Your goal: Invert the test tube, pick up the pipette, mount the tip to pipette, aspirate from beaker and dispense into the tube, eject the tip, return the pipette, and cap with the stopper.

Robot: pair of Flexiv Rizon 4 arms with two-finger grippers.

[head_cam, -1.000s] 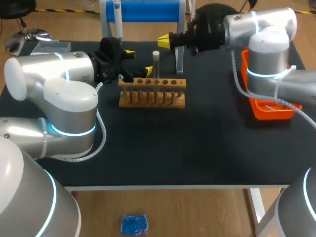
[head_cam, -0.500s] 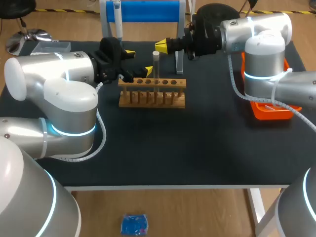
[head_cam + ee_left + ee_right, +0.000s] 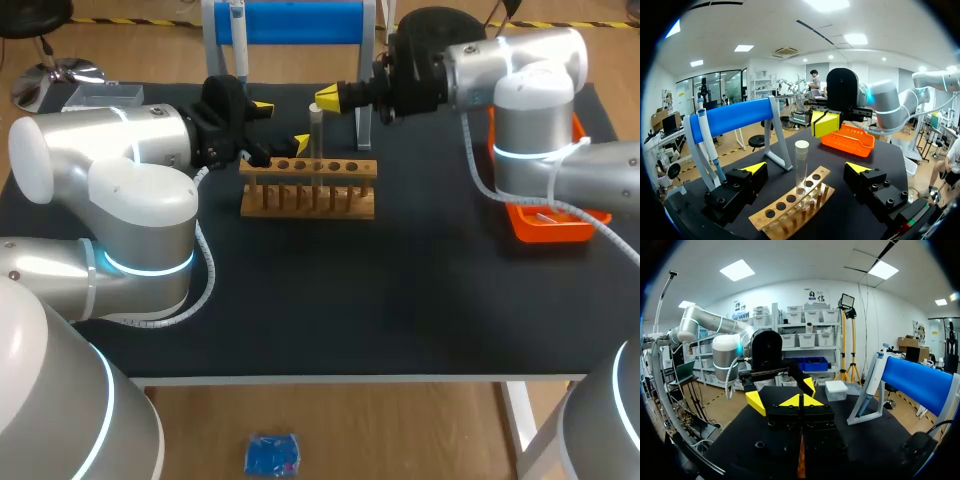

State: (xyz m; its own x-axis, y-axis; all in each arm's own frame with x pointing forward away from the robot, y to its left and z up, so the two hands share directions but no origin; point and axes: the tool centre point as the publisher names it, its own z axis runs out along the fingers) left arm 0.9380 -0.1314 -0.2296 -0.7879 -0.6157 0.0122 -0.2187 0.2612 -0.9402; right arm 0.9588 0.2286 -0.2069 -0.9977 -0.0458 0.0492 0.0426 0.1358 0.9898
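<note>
A clear test tube (image 3: 316, 142) stands upright in the wooden rack (image 3: 308, 190), its pale top end (image 3: 801, 145) above the holes. My left gripper (image 3: 281, 125) is open, its fingertips just short of the tube (image 3: 801, 170), not touching it. My right gripper (image 3: 328, 98) is shut and empty, its yellow tips (image 3: 826, 123) just behind and beside the tube's top. In the right wrist view its shut tips (image 3: 799, 400) hide the tube. The pipette (image 3: 237, 28) hangs on the blue stand (image 3: 295, 21) at the back.
An orange tray (image 3: 545, 222) lies at the right side under my right arm. A clear box (image 3: 104, 95) sits at the far left corner. The blue stand's legs (image 3: 777, 142) rise close behind the rack.
My right gripper has come slightly down, close by the tube's top. The left arm, tube and rack have not moved.
</note>
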